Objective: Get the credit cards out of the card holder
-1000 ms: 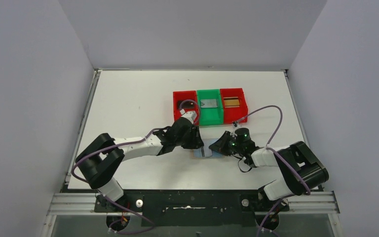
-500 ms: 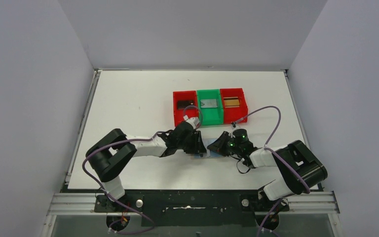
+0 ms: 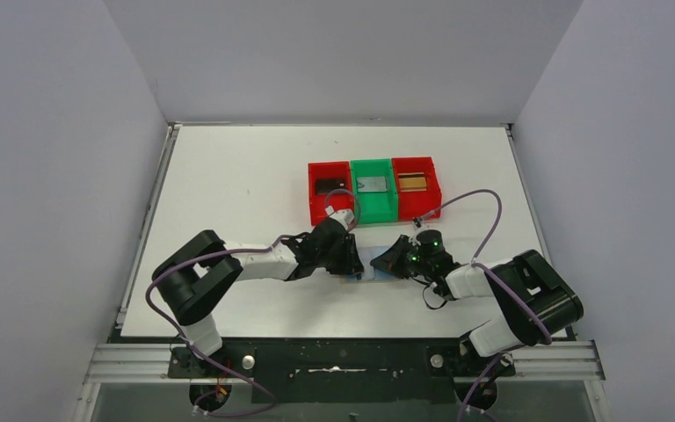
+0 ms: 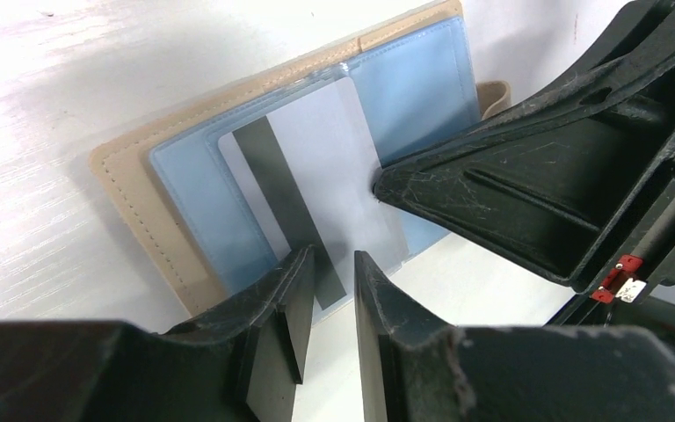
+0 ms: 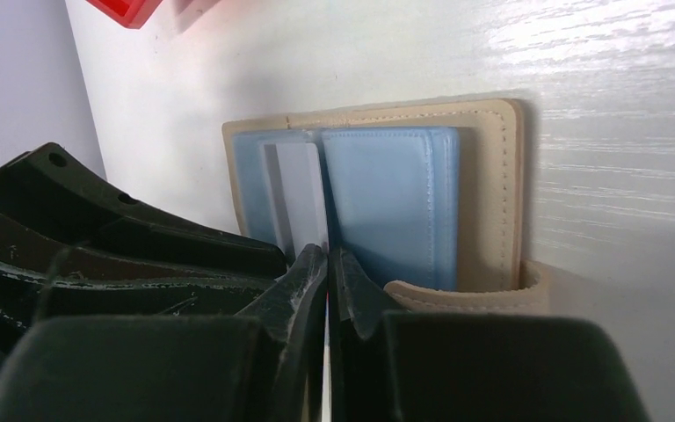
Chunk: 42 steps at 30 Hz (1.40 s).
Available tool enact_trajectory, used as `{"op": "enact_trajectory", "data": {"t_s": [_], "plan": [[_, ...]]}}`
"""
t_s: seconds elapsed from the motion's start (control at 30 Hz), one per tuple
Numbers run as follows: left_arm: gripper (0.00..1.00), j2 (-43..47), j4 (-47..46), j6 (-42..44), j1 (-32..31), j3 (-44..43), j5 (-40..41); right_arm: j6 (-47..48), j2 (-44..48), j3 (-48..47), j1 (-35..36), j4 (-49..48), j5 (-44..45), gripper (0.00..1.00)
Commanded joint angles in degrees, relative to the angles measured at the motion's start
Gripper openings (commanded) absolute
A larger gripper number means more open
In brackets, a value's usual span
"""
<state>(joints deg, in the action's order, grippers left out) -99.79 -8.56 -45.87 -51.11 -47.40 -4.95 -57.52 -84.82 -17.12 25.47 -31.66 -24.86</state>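
White table (image 3: 228, 176): card holder (image 5: 387, 202), bins (image 3: 374, 212)

Left fingers (image 4: 283, 309) narrowly parted, right fingers (image 5: 306, 294) pressed together

From above, the card holder (image 3: 371, 264) is partly covered by the left gripper (image 3: 355, 263) and the right gripper (image 3: 388, 262). In the left wrist view the lower end of the striped card (image 4: 334, 167) is hidden behind the left fingers (image 4: 272, 308), so contact cannot be judged, and the snap tab (image 4: 493, 93) is half masked by the other gripper. In the right wrist view the holder's near edge is concealed, and a red bin (image 5: 128, 8) is cut off at the top. The silver-grey card (image 3: 372, 184) in the green bin (image 3: 374, 212) is too small for detail
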Motion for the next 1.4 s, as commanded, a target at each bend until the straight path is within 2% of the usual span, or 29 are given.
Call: {"op": "enact_trajectory", "data": {"t_s": [0.0,0.5,0.73,0.93,1.07,1.2,1.27,1.37], "plan": [[0.24,-0.4,8.2,2.4,0.0,0.9,4.6,1.1,1.6,0.2,-0.7,-2.6,-0.4,0.0],[0.22,-1.4,10.0,3.0,-0.1,0.4,6.3,5.4,7.7,-0.2,-3.6,6.7,0.7,0.03],[0.2,-1.2,9.7,3.7,-0.4,0.1,5.6,2.3,4.9,1.0,-3.6,-1.0,-2.7,0.2],[0.17,-1.3,10.1,3.8,-0.6,-0.2,5.5,1.1,1.3,1.2,-3.6,-5.3,-3.7,0.23],[0.16,-1.2,10.4,3.9,-0.6,-0.4,5.6,0.8,0.3,1.3,-3.6,-6.4,-4.3,0.19],[0.16,-1.1,10.6,3.8,-0.6,-0.5,6.0,0.9,1.0,1.8,-3.6,-6.4,-3.9,0.08],[0.16,-0.9,10.7,3.8,-0.6,-0.5,6.0,1.2,1.9,1.9,-3.7,-5.4,-3.3,0.02],[0.16,-0.2,10.4,3.8,-0.6,-0.3,6.4,2.5,4.9,1.8,-3.7,-1.6,-0.8,0.0]]}}
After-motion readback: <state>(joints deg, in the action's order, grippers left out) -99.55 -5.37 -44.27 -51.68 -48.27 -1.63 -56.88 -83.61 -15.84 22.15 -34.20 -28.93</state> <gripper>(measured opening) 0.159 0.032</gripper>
